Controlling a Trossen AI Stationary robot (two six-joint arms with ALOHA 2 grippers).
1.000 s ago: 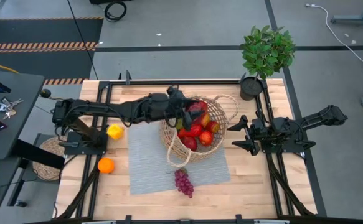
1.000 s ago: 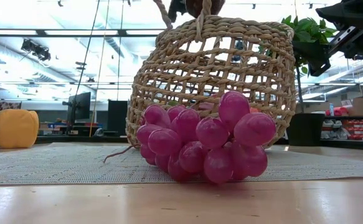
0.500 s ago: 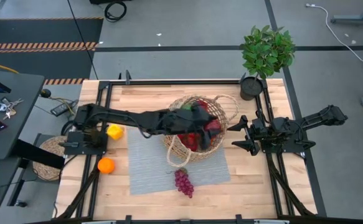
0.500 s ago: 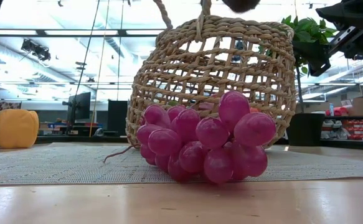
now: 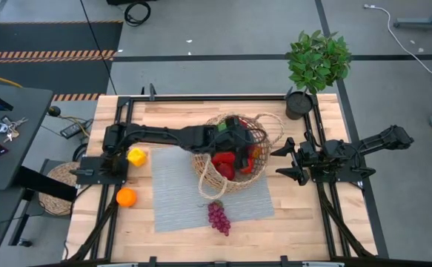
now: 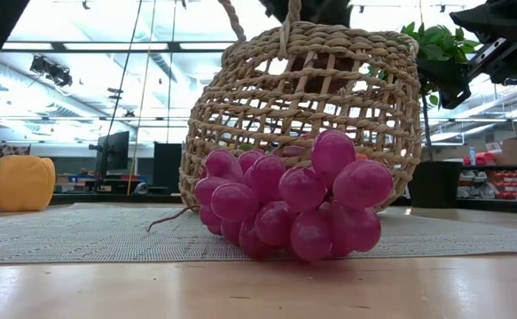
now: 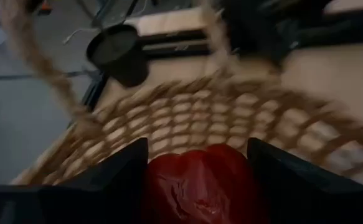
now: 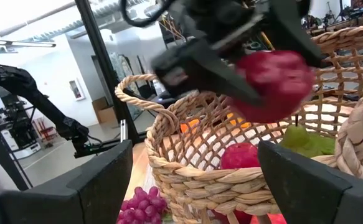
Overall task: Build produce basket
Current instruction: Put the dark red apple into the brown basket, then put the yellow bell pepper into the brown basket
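Observation:
The wicker basket [image 5: 208, 174] stands on a grey mat [image 5: 175, 196] at mid-table, holding red produce [image 5: 225, 169] and a green piece [image 8: 302, 142]. My left gripper [image 5: 239, 139] reaches from the table's left over the basket's mouth, shut on a dark red piece of produce [image 8: 274, 84]. Purple grapes [image 5: 218, 216] lie on the mat's near edge, against the basket's foot in the low view [image 6: 289, 208]. A yellow pepper [image 5: 136, 156] and an orange [image 5: 126, 196] lie on the table at the left. My right gripper [image 5: 281, 163] waits open at the right. My left gripper pinches the red piece [image 7: 200, 177] between its two fingers [image 7: 128, 171], one on either side of it. The fingers come slanting down from the table's left. The piece hangs inside the basket's rim, clear of the produce below it [image 8: 240, 155].
A potted plant [image 5: 316, 67] stands at the table's far right corner. A flat round woven mat [image 5: 52, 194] lies beyond the table's left edge. The basket's loop handles [image 5: 273, 127] stick up beside my left gripper. Bare wood lies near the front edge.
My left gripper has gone toward the table's right and down, from the basket's left rim into its mouth, rolling about its own line as it went. The red piece has stayed between its fingers and now shows behind the weave in the low view.

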